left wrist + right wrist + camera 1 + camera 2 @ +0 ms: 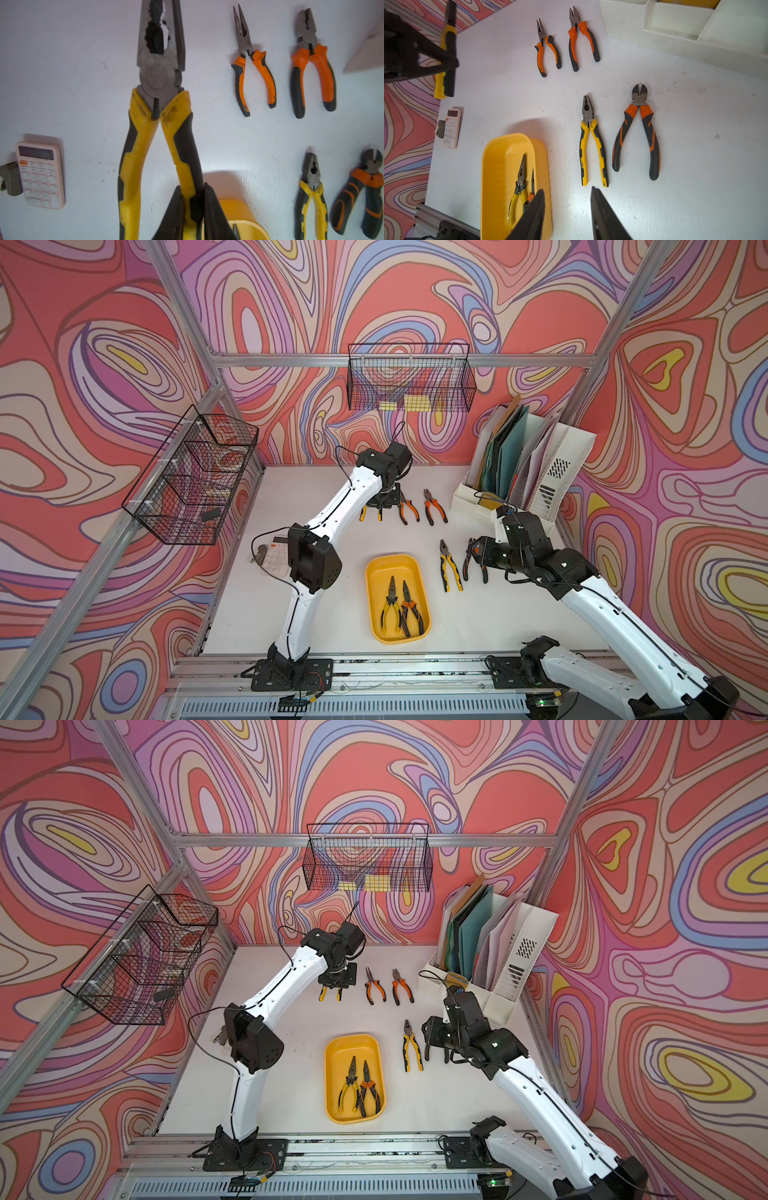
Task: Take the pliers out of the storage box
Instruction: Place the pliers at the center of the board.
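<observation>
Two pliers (391,595) are remaining in the storage box (395,566), lower centre in both top views — four are lying on the worktop (478,622), and the left hand (192,199) is pinching a yellow-handled pair (158,76). The right hand (567,189) is hovering open, empty.

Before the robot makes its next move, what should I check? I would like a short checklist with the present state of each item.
1. Left gripper shut firmly on one handle of the held pliers: ok.
2. Held pliers resting on the table: not ok, held above it.
3. Table beside the held pliers bare: not ok, two orange-handled pliers there.
4. Right gripper open and empty: ok.
5. Tray emptied: not ok, two inside, the yellow pair and the orange pair.
</observation>
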